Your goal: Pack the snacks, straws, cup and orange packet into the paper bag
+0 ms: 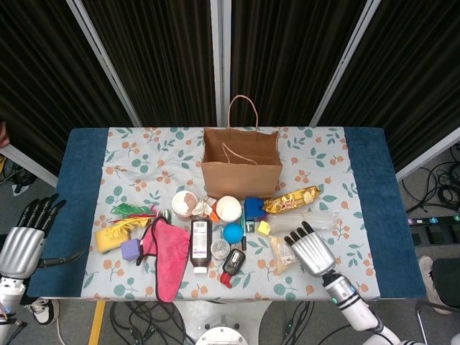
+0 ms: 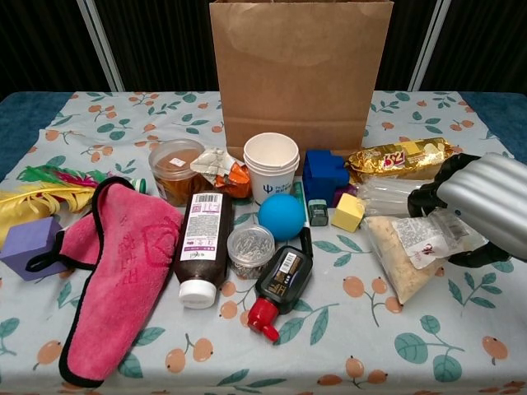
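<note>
Bag [image 1: 241, 169] stands open behind white cup [image 1: 228, 208].

A table [image 1: 370, 215] is seen covered in blue fabric, with a floral cloth [image 1: 144, 165] of leaves and orange fruit laid over its middle. Behind its far edge, dark pleated curtains [image 1: 158, 57] are hung, divided by pale metal struts [image 1: 219, 61]. Grey floor [image 1: 431, 194] is shown beyond the right edge, where black cables [image 1: 440, 183] are strewn.
</note>
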Controlling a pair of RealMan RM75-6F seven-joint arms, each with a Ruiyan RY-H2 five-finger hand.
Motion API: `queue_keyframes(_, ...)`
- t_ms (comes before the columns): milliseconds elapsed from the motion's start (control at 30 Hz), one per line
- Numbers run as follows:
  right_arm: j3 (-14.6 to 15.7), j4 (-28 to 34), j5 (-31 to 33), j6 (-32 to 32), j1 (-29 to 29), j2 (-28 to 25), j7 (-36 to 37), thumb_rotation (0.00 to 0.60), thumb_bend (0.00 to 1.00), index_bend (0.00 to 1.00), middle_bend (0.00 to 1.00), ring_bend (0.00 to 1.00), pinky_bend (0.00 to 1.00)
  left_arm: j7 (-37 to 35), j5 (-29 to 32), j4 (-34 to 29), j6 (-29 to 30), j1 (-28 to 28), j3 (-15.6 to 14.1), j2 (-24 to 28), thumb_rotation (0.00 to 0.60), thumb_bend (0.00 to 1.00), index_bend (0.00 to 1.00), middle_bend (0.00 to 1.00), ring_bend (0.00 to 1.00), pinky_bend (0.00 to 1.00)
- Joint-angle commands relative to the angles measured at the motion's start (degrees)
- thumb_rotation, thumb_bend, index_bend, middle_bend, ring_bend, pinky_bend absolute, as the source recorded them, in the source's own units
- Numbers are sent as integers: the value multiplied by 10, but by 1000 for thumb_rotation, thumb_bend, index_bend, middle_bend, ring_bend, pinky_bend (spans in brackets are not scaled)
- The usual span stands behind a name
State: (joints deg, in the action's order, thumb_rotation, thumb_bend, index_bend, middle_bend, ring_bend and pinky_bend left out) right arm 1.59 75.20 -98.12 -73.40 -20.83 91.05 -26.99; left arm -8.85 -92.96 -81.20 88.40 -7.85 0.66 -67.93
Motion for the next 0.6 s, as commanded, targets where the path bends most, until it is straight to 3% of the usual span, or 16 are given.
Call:
queue_keyframes(33,3,23,-31,-53,11,-26,16,600,281,663,556,455,304,5,-4,-8,4,0,-1,4,235,0,56,39,27,69)
queue_keyframes(200,-30,125,-60,-138,21,-103,7,600,268,663,554,455,305,10,-11,-23,6,0,-3,11,236,0,56,39,28,69)
queue_keyframes(300,-84,209,-58,-166,10,-156,-14,600,271,664,554,455,305,11,-14,-28,4,-2,-5,13,237,0,56,39,28,69)
queue_keyframes(433,-180,298,-20,-141,-33,-207,-72,600,276,663,553,455,305,9,-13,-29,0,-4,-4,14,236,0,56,39,27,69)
queue_keyframes(600,-275,307,67,-59,-113,-218,-155,600,281,663,551,455,305,-2,-5,-26,-3,-7,1,22,236,0,55,39,27,69)
